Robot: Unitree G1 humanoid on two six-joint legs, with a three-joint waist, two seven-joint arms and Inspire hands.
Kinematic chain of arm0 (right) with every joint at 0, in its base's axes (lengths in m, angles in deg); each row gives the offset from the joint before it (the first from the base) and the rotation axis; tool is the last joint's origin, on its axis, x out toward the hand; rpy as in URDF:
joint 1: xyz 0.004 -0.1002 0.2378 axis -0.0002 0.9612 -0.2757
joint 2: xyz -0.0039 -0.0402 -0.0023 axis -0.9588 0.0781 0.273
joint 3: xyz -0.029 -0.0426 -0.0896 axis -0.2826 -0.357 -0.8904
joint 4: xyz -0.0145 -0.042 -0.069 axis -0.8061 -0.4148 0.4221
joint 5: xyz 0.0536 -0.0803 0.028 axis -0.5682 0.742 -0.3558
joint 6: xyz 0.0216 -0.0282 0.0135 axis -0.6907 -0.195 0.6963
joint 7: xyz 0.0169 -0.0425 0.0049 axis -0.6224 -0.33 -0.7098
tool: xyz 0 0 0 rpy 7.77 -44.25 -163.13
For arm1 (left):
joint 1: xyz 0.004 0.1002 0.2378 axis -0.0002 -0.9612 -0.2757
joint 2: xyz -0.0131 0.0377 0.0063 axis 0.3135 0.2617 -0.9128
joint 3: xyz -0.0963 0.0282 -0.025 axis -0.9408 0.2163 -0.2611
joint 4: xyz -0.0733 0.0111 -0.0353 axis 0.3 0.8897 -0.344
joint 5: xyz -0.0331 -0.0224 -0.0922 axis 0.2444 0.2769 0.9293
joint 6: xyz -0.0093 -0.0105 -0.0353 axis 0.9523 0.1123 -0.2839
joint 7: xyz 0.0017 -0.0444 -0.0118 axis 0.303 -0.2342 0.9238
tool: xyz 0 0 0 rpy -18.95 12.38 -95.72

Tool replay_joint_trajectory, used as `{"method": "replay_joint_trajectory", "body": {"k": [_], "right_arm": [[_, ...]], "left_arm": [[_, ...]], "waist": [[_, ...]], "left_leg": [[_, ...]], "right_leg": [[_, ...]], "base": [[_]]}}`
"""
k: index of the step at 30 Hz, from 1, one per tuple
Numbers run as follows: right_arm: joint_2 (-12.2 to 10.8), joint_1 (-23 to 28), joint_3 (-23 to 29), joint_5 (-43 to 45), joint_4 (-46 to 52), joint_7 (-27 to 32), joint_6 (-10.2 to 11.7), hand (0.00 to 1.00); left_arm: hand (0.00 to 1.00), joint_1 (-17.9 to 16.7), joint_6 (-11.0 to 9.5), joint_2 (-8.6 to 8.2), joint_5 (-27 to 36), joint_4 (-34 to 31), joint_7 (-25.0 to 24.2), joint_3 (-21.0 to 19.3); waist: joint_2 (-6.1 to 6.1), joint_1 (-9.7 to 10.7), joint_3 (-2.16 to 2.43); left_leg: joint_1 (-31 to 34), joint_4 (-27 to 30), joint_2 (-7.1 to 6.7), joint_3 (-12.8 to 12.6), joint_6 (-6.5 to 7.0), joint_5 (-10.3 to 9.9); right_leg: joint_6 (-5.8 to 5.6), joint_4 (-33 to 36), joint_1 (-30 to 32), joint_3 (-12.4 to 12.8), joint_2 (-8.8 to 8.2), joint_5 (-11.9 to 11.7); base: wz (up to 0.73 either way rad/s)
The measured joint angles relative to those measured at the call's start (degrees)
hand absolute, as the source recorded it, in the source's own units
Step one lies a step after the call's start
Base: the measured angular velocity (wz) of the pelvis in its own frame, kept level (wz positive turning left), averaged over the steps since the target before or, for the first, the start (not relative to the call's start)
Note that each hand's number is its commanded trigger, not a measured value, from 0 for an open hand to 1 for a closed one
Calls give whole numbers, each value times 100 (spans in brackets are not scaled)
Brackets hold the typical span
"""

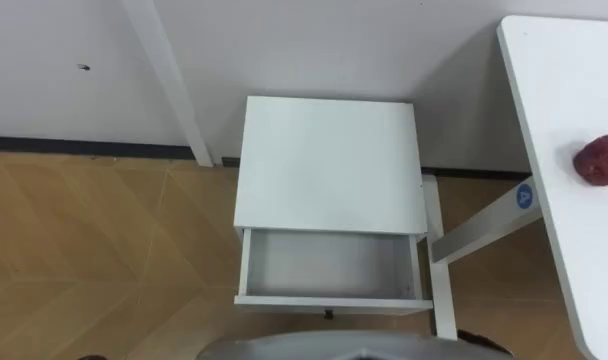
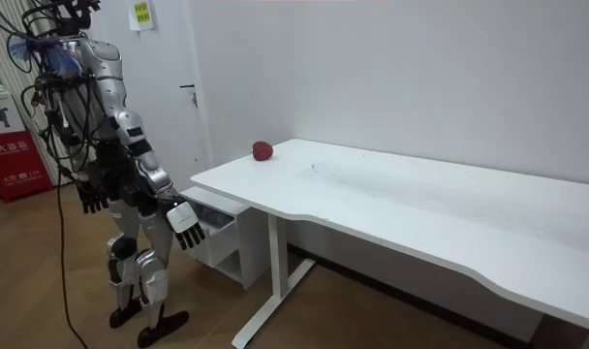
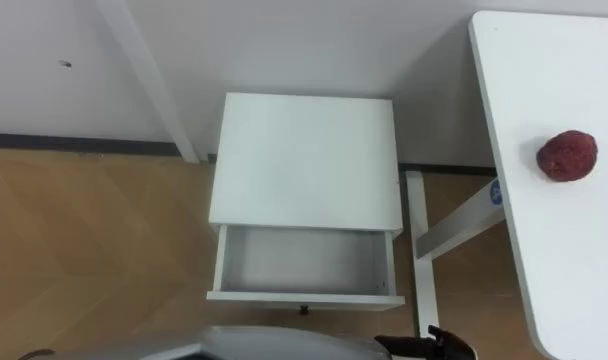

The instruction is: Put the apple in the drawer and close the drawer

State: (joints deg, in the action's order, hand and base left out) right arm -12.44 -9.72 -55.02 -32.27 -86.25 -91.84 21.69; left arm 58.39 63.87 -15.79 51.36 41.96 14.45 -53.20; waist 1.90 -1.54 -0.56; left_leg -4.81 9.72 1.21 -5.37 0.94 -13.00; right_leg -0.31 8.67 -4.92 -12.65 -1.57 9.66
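- We see the apple (image 3: 567,155) lying on the white tabletop (image 3: 544,60), near its end, well apart from both hands.
- The drawer (image 3: 302,262) of the white cabinet (image 3: 306,160) beside it stands pulled out, with nothing in it.
- The robot stands facing the cabinet; its right hand (image 2: 186,228) hangs with fingers straight and spread, holding nothing.
- The left hand (image 2: 93,199) hangs at its side, its fingers seemingly relaxed.

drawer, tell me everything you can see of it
The drawer is white, seemingly painted board: a shallow box with low walls and a small dark knob on its front. It stands pulled out of the white cabinet toward the robot, level, with nothing inside. Only the cabinet touches it; the apple lies apart on the table.
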Motion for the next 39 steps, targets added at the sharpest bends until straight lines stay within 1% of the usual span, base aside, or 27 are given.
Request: {"method": "replay_joint_trajectory", "body": {"k": [3,5,7,9,10,11,12,13,14,15,16,17,18,19,20,21,22,24,26,27,29,30,31,33,36,38,39], "right_arm": [[-1,1,1,-64,-11,9,-2,0],[-7,7,29,-282,-31,53,-4,0],[-40,-4,241,-544,-109,167,-5,0],[-44,0,365,-994,-169,271,-17,0],[-45,10,564,-1383,-223,318,-43,0],[-45,22,699,-1586,-240,346,-60,0],[-46,62,971,-2030,-241,420,-64,0],[-49,106,1316,-2476,-225,498,-63,0],[-49,115,1700,-2816,-216,587,-65,0],[-47,123,1853,-2968,-197,644,-64,0],[-40,117,2183,-3309,-178,761,-57,0],[-38,106,2585,-3842,-148,854,-56,0],[-34,97,2737,-4081,-119,923,-55,0],[-29,111,2972,-4546,-26,1058,-53,0],[-27,131,3175,-5030,79,1209,-49,0],[-20,137,3271,-5227,114,1269,-43,0],[-12,129,3477,-5519,198,1427,-32,0],[26,96,3698,-5844,295,1617,16,0],[61,54,3791,-6130,328,1730,86,0],[61,43,3796,-6334,465,1864,97,0],[70,-17,3798,-6572,645,1975,128,0],[73,-66,3805,-6693,779,2062,143,0],[76,-128,3840,-6771,908,2143,146,0],[81,-164,3852,-6831,1187,2285,167,0],[172,-187,3857,-6931,1537,2520,331,0],[199,-177,3865,-6957,1894,2749,430,0],[202,-158,3958,-7004,2203,2912,489,0]], "left_arm": [[0,14,-8,-4,2,1,96,0],[0,23,-8,-2,3,0,98,-1],[0,23,-8,-7,46,1,98,2],[0,30,-8,-9,173,5,101,1],[0,28,-9,-8,173,7,102,-21],[0,16,-11,-9,176,5,103,-47],[0,-13,-17,-20,173,4,107,-174],[0,-28,-23,-28,172,7,155,-315],[0,-50,-37,-32,182,10,223,-449],[0,-69,-42,-29,196,19,236,-490],[0,-105,-46,-29,228,32,267,-615],[0,-138,-56,-27,238,31,271,-733],[0,-167,-74,-23,257,28,273,-771],[0,-203,-114,-11,319,29,276,-860],[0,-221,-120,10,367,25,280,-912],[0,-225,-120,25,417,25,280,-913],[0,-224,-121,50,459,21,280,-918],[0,-223,-125,55,456,7,280,-984],[0,-219,-124,78,461,4,280,-1012],[0,-210,-122,92,467,4,279,-1009],[0,-170,-116,106,468,4,270,-999],[0,-139,-119,124,466,-3,240,-995],[0,-131,-119,160,467,-24,179,-997],[0,-132,-122,204,461,-122,162,-997],[0,-165,-135,217,449,-242,151,-996],[0,-203,-170,215,442,-288,151,-1003],[0,-210,-175,217,450,-295,155,-1011]], "waist": [[13,-8,9],[13,-6,10],[-4,1,7],[-24,21,13],[-38,58,12],[-43,91,8],[-62,150,14],[-68,214,24],[-66,316,19],[-63,344,14],[-69,416,21],[-82,452,36],[-91,458,41],[-99,513,46],[-82,612,54],[-87,628,53],[-62,658,67],[-61,671,68],[-32,709,77],[-13,727,89],[3,749,85],[18,753,97],[37,786,98],[70,791,75],[97,792,72],[108,779,73],[110,801,72]], "left_leg": [[2,3,1,-8,0,0],[-14,4,1,-11,0,0],[-66,-11,3,-74,0,0],[-91,-22,3,-80,1,0],[-113,-31,2,-87,1,0],[-137,-37,2,-95,1,0],[-186,-46,2,-95,1,0],[-200,-46,2,-91,1,0],[-227,-53,0,-98,1,0],[-249,-61,1,-109,0,0],[-286,-86,7,-156,-1,-1],[-326,-108,8,-221,-6,-4],[-348,-115,8,-243,-10,-6],[-365,-110,6,-261,-15,-11],[-371,-108,-3,-262,-15,-11],[-375,-106,-4,-269,-15,-11],[-375,-108,-3,-296,-15,-11],[-373,-108,0,-379,-14,-11],[-361,-103,-3,-395,-13,-10],[-343,-102,-4,-411,-12,-10],[-312,-86,2,-465,-11,-9],[-259,-64,10,-504,-10,-10],[-220,-52,6,-522,-10,-10],[-165,-14,6,-529,-9,-9],[-162,-18,8,-545,-10,-10],[-141,-24,9,-564,-10,-10],[-113,-21,9,-564,-10,-9]], "right_leg": [[0,1,7,27,2,0],[0,3,5,67,5,0],[0,8,-18,116,7,0],[0,15,-30,133,10,0],[0,16,-56,134,10,0],[0,15,-79,135,12,0],[-1,15,-122,139,17,1],[-2,8,-145,132,18,1],[-2,8,-164,135,20,1],[-2,9,-175,149,25,1],[-1,14,-186,180,34,2],[0,19,-179,253,48,3],[1,19,-178,298,57,3],[1,18,-179,327,64,3],[1,20,-172,326,61,3],[2,22,-153,330,62,4],[3,40,-135,351,63,5],[3,86,-84,447,68,6],[2,117,-48,462,61,6],[2,145,-4,470,57,7],[0,199,63,480,51,9],[0,218,123,488,44,13],[1,239,162,505,46,12],[9,323,211,553,52,21],[15,323,231,601,62,32],[16,335,287,609,65,35],[16,339,295,607,63,35]], "base": [[-1],[-6],[-11],[-7],[0],[0],[0],[0],[0],[-8],[-21],[-26],[-28],[-14],[-8],[-6],[-11],[-16],[-10],[-9],[-12],[-10],[-11],[-5],[-1],[-5],[0]]}}
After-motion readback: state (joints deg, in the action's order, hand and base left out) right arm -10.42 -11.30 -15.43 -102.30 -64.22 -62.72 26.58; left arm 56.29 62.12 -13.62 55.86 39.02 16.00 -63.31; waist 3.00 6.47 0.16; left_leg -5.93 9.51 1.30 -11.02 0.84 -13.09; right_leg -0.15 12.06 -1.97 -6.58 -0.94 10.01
